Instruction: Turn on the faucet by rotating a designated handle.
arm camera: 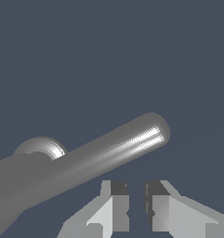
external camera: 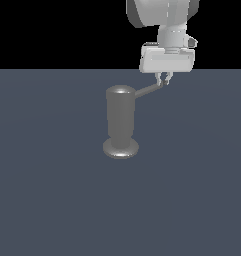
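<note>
Grey metal faucet [external camera: 121, 125] centre frame | handle [external camera: 149, 89] juts upper right | gripper [external camera: 164, 79] at its tip, fingers nearly pressed together, gripping nothing | step: contact made | next: sideways push.

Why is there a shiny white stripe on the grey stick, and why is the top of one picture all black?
Wrist view: the stripe is light glinting off the handle, brightest near its rounded end. Exterior view: the faucet gleams on its dome and base; the black band is just empty background beyond the floor.
</note>
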Controlling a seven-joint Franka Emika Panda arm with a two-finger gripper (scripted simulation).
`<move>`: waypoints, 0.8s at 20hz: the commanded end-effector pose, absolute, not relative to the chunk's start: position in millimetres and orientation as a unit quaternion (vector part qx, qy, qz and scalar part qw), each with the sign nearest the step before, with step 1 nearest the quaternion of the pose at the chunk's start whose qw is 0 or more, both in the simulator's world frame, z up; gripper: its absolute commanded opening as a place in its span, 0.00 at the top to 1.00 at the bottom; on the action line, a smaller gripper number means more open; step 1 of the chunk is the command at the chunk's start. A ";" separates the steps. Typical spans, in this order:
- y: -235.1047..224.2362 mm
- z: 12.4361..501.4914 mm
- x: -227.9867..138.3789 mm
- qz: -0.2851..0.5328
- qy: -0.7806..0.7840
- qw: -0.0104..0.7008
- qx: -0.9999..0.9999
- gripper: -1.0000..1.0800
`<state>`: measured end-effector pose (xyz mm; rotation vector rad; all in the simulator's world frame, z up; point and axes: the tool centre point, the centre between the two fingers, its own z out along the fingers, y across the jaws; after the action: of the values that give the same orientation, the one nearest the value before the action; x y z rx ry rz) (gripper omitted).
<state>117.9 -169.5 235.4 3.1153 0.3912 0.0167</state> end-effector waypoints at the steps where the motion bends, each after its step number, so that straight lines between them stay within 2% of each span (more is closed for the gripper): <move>1: -159.5 227.1 126.9 0.003 0.129 -0.001 0.992 1.00; 16: -149.9 224.0 158.9 0.001 0.125 0.000 0.992 1.00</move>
<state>153.7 -153.4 235.1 3.1172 0.3910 0.0099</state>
